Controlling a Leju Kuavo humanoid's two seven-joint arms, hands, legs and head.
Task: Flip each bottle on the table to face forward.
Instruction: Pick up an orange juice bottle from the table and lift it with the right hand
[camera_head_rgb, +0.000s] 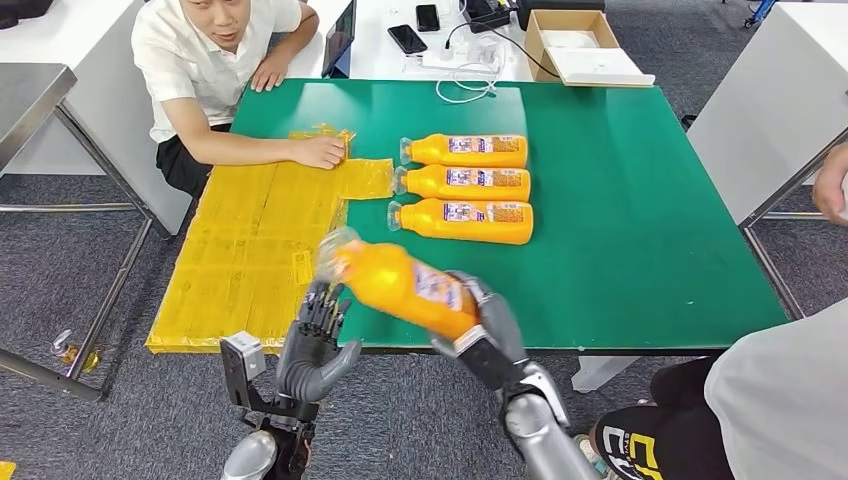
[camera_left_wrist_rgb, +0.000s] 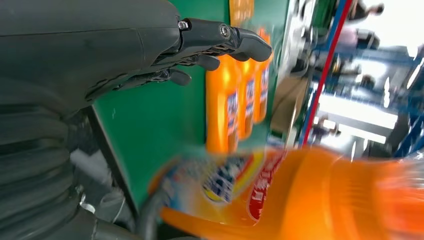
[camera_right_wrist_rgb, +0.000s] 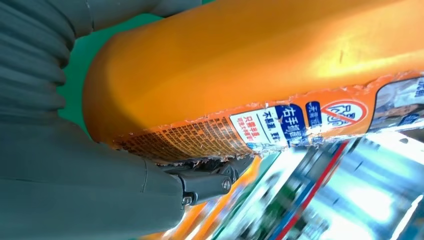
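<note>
Right hand (camera_head_rgb: 487, 322) grasps orange bottle (camera_head_rgb: 400, 285) aloft over near tabletop (camera_head_rgb: 640, 200) edge | left hand (camera_head_rgb: 318, 340) released, beside its cap end | label facing seemingly unclear; roll label-up, lay beside three-bottle row (camera_head_rgb: 468, 188).

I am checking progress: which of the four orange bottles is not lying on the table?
The bottle that the right hand grips, lifted at the near edge; the other three lie in a row.
</note>
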